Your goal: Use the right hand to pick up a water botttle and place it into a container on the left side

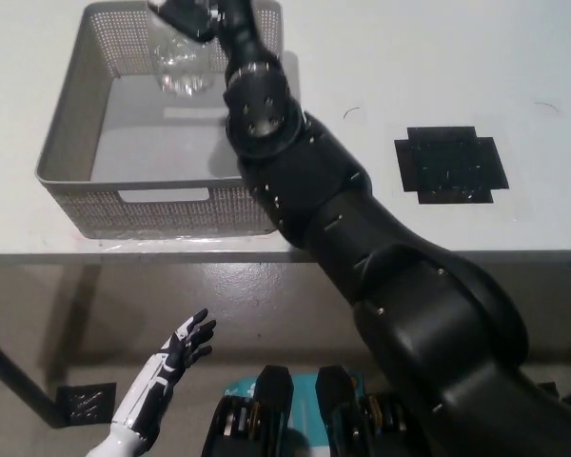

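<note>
Right robot hand grips the water bottle over the basket — left robot hand (low) spread.

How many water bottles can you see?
1. The water bottle is in the right hand, above the grey basket at the table's left. The black arm could hide another.

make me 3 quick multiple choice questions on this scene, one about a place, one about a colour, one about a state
1. Where is the water bottle?
A. over the basket
B. on the black mat
C. on the floor

2. What colour is the basket?
A. red
B. grey
C. blue

3. How is the left hand?
A. holding the bottle
B. open, below the table edge
C. inside the basket

A: the right hand holds it above the basket.
B: its mesh walls are grey.
B: its fingers are spread, holding nothing.
</note>
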You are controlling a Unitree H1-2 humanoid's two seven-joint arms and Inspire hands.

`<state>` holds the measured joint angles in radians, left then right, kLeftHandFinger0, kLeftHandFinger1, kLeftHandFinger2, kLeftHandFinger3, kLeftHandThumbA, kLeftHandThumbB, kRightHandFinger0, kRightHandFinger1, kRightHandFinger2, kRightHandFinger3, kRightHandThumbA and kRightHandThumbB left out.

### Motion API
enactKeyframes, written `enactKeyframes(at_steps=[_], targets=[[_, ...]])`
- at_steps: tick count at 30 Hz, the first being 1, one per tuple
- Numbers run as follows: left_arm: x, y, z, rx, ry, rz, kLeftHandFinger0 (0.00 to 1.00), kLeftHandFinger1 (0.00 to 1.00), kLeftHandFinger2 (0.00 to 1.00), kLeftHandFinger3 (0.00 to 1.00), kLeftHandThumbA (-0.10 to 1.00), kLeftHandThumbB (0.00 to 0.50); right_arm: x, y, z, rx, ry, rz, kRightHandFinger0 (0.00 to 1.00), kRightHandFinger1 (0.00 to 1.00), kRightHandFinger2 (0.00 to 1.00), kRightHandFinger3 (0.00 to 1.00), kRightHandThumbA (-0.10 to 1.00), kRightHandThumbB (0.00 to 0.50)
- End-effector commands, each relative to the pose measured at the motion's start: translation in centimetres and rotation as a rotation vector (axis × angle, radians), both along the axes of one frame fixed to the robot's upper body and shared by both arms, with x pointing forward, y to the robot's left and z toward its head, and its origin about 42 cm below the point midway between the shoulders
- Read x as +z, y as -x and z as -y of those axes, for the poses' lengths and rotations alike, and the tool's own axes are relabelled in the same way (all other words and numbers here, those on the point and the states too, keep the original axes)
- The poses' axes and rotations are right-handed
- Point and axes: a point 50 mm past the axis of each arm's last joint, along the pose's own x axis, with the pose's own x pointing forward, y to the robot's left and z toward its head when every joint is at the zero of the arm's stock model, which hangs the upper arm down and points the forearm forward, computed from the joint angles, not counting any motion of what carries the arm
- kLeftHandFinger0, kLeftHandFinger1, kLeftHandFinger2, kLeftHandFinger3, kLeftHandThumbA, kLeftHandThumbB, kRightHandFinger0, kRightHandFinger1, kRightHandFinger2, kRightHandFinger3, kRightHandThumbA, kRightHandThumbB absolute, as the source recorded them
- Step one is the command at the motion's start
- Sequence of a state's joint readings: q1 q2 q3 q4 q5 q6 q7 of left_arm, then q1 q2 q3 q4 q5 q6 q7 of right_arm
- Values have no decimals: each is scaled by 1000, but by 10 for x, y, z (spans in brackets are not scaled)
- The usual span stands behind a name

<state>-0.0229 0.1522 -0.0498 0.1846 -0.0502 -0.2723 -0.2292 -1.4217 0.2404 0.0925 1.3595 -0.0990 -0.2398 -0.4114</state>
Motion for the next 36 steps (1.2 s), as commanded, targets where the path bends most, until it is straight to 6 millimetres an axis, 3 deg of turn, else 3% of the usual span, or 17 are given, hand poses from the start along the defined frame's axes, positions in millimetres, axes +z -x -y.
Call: enactKeyframes(at_steps=[1,4,5,6,7,8,9,10,12,13,15,17,19,27,31,33,36], targets=[[16,-6,-1,-31,-23,63,1000,1000,1000,1000,1000,202,26,-2,-3,18,68,99,0,233,735,675,-100,142],[17,-6,0,-40,-28,56,1000,1000,1000,1000,1000,202,16,-5,4,21,114,67,0,156,583,649,-100,164],[18,-5,0,-43,-24,56,1000,1000,1000,1000,1000,201,10,-6,6,34,129,47,32,221,612,691,-100,183],[18,-6,0,-45,-26,58,1000,1000,1000,1000,1000,200,8,-8,7,46,138,22,156,339,618,694,48,195],[18,-6,0,-46,-22,55,1000,1000,1000,1000,1000,204,2,-10,11,126,156,-18,548,795,1000,1000,301,280],[18,-6,0,-47,-22,53,1000,1000,1000,1000,1000,204,0,-10,12,144,160,-22,665,832,1000,1000,379,298],[18,-6,0,-46,-26,52,1000,1000,1000,1000,1000,205,-2,-11,13,163,194,-38,896,1000,1000,1000,515,339],[18,-6,1,-48,-27,52,1000,1000,1000,1000,1000,205,-5,-12,15,185,220,-52,1000,1000,1000,1000,633,390],[18,-6,1,-52,-27,51,1000,1000,1000,1000,1000,206,-7,-13,17,203,242,-58,1000,1000,1000,1000,711,416],[18,-7,1,-54,-29,56,1000,1000,1000,1000,1000,208,-11,-13,19,225,290,-64,1000,1000,1000,1000,854,452],[18,-7,1,-56,-35,58,1000,1000,1000,1000,1000,212,-11,-14,19,230,330,-67,1000,1000,1000,1000,945,487],[19,-8,1,-64,-31,59,1000,1000,1000,1000,1000,209,-10,-14,20,241,335,-82,1000,1000,1000,1000,1000,454],[20,-9,2,-68,-28,61,1000,1000,1000,1000,1000,201,-9,-15,21,246,317,-76,1000,1000,1000,1000,1000,435],[22,-10,1,-70,-37,60,1000,1000,1000,1000,1000,200,3,-19,31,230,278,0,1000,1000,1000,1000,1000,470],[20,-9,0,-64,-41,51,1000,1000,1000,1000,1000,218,21,-24,46,198,249,73,1000,1000,1000,1000,1000,492],[20,-9,0,-67,-41,52,1000,1000,1000,1000,1000,222,39,-26,59,184,210,145,1000,1000,1000,1000,1000,465],[19,-9,-1,-69,-47,53,1000,1000,1000,1000,1000,220,64,-22,84,190,125,239,1000,1000,1000,1000,1000,476]])
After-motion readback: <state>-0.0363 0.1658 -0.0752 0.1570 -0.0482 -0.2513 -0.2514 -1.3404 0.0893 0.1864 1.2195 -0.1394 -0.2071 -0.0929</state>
